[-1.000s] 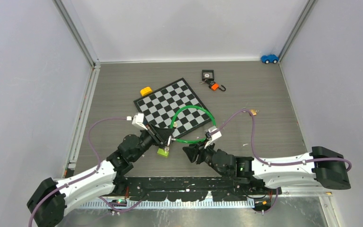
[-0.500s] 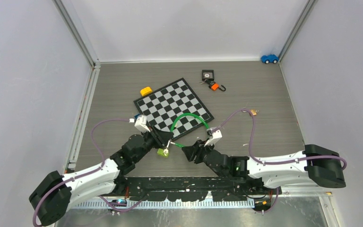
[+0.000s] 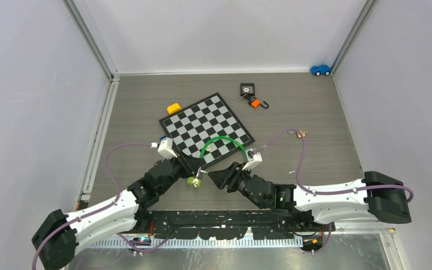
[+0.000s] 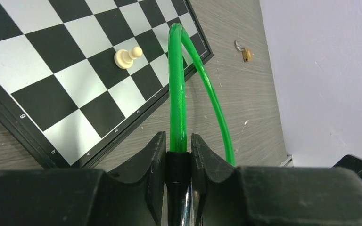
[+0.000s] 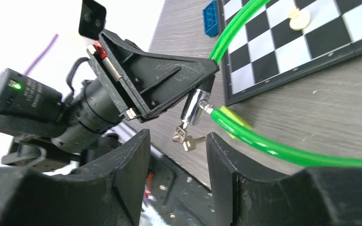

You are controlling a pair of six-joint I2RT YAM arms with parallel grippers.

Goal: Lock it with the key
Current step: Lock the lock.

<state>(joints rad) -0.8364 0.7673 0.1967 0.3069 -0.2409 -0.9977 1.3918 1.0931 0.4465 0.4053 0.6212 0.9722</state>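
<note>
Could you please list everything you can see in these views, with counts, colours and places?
cable lock: one, green, looped above the chessboard's near corner
keys: small bunch, silver, hanging at the lock's metal end
chessboard: one, black and white, mid-table
pawn: one, white, standing on the chessboard
yellow object: one, at the chessboard's left corner
brick: one, blue, beside the chessboard
carabiner: one, orange, beyond the chessboard
black square item: one, next to the carabiner
padlock: one, brass, right of the chessboard
toy car: one, blue, far right corner
left tool: one, black, shut on the cable lock's end
right tool: one, black, open, facing the keys
</note>
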